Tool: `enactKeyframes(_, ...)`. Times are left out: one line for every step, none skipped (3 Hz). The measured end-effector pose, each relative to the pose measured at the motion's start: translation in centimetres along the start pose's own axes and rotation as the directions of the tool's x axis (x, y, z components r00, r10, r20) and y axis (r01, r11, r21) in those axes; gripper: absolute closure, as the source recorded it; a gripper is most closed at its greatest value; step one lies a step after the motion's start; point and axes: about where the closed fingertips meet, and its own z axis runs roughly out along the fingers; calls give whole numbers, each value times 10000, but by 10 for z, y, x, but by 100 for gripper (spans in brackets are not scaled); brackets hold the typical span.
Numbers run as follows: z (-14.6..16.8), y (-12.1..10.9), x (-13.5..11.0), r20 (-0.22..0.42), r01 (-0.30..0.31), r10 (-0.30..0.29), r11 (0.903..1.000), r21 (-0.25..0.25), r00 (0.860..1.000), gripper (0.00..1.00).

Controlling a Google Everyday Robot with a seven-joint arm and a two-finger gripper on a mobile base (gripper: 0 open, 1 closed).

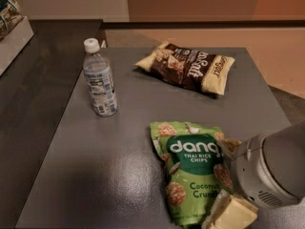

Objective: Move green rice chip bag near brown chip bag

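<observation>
The green rice chip bag (190,171) lies flat on the grey table (119,142) at the front centre, label up. The brown chip bag (188,67) with cream ends lies flat at the back of the table, well apart from the green bag. My gripper (230,179) comes in from the lower right behind its grey wrist housing (271,171). It is open. One cream finger (230,146) is by the bag's upper right edge, and the other finger (229,213) overlaps its lower right corner. The bag lies on the table.
A clear water bottle (99,79) with a white cap stands upright at the left of the table. A white box (12,27) sits on the dark counter at the far left. The table's right edge runs just behind the gripper.
</observation>
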Motion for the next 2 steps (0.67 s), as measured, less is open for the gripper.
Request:
enactKeyframes(6,-2,-3,85,80,-82,9997,251,9999,18)
enactKeyframes(6,-2,-5,110,212,-217,9989,412,9997,41)
